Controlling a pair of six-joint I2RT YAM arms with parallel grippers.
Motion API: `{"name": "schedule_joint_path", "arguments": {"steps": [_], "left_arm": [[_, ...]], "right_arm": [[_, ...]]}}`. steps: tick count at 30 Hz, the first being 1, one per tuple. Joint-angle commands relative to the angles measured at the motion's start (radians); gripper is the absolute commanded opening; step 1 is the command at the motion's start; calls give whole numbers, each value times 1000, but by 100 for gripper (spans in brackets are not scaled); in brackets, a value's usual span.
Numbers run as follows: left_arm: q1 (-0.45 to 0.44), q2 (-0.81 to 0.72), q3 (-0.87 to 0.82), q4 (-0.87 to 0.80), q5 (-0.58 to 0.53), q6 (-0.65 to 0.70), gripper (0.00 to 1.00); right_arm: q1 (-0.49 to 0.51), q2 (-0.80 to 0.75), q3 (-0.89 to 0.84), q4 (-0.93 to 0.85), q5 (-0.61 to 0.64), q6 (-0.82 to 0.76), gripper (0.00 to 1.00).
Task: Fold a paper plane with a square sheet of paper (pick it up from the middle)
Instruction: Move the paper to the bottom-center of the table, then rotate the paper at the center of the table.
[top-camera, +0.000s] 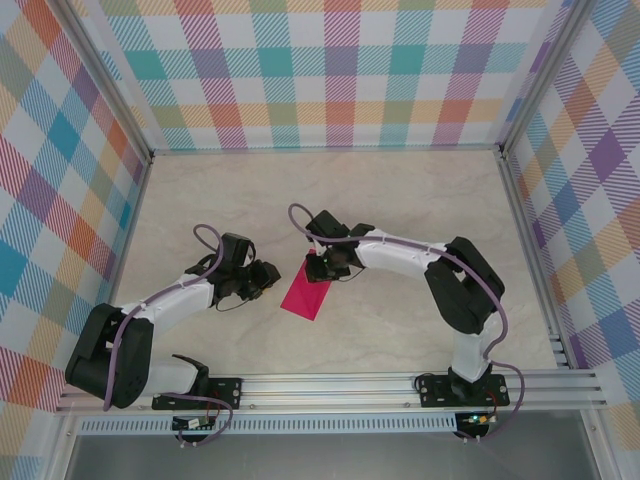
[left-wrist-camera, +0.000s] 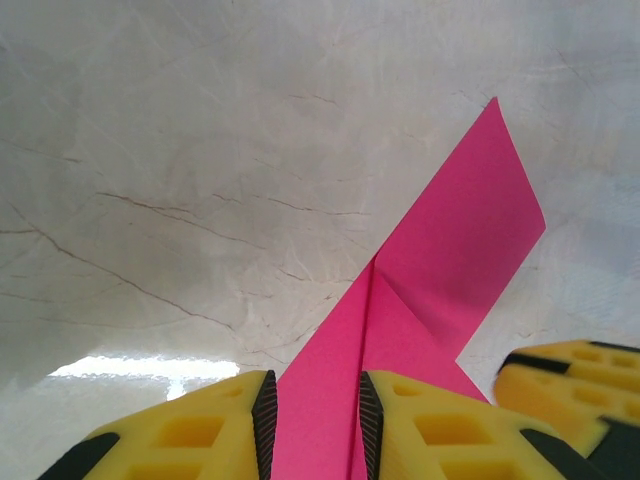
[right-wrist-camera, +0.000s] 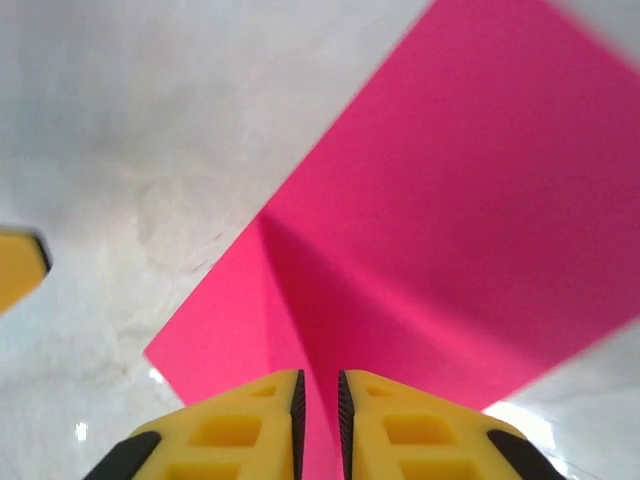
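Note:
The square sheet of paper (top-camera: 306, 293) is magenta-pink and lies partly folded on the table between the two arms. In the left wrist view the sheet (left-wrist-camera: 450, 260) shows a crease and a diagonal flap running toward me. My left gripper (top-camera: 270, 280) is at its left edge. Its jaws (left-wrist-camera: 315, 385) stand apart, with creased paper showing in the gap. My right gripper (top-camera: 318, 265) is at the sheet's far end. In the right wrist view a raised ridge of the sheet (right-wrist-camera: 450, 200) runs into the narrow gap of that gripper (right-wrist-camera: 320, 385).
The pale marble tabletop (top-camera: 400, 200) is walled by checked panels on three sides. An aluminium rail (top-camera: 330, 385) runs along the near edge by the arm bases. A yellow finger (left-wrist-camera: 565, 375) of the right gripper sits close beside the left one.

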Motion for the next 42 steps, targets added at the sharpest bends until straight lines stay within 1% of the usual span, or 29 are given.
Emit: {"name": "schedule_joint_path", "arguments": {"steps": [1,6,9,14,20,23,25,28,30,32,37,42], "left_arm": [[-13,4,-3,-19,12,15,30],[-46,31,11,-49,31,23,30],[-76,55,13,-49,31,20,28],[-90,63,15,-50,17,11,28],[-91,53,48,-100,-37,14,29],[-90,45,65,-114,-68,18,29],[-89,38,72,-115,-79,19,30],[-88,35,82,-92,-76,26,30],[-87,39,86,-63,-61,31,30],[-87,39,81,-24,-34,38,30],[-93,35,52,89,52,37,24],[-126,65,36,167,99,12,18]], "right_arm": [[-37,57,44,-65,85,124,21],[-63,136,118,-111,158,164,24],[-77,171,145,-111,153,160,24],[-85,245,206,-130,154,122,25],[-94,361,296,-102,49,-35,25],[-96,393,338,-73,-41,-123,25],[-96,395,361,-51,-126,-171,25],[-101,372,382,-20,-218,-187,25],[-116,344,399,-18,-250,-159,26],[-129,284,378,0,-253,-119,27],[-133,91,258,-4,-198,-32,27],[-131,-43,64,42,-243,39,22]]}}
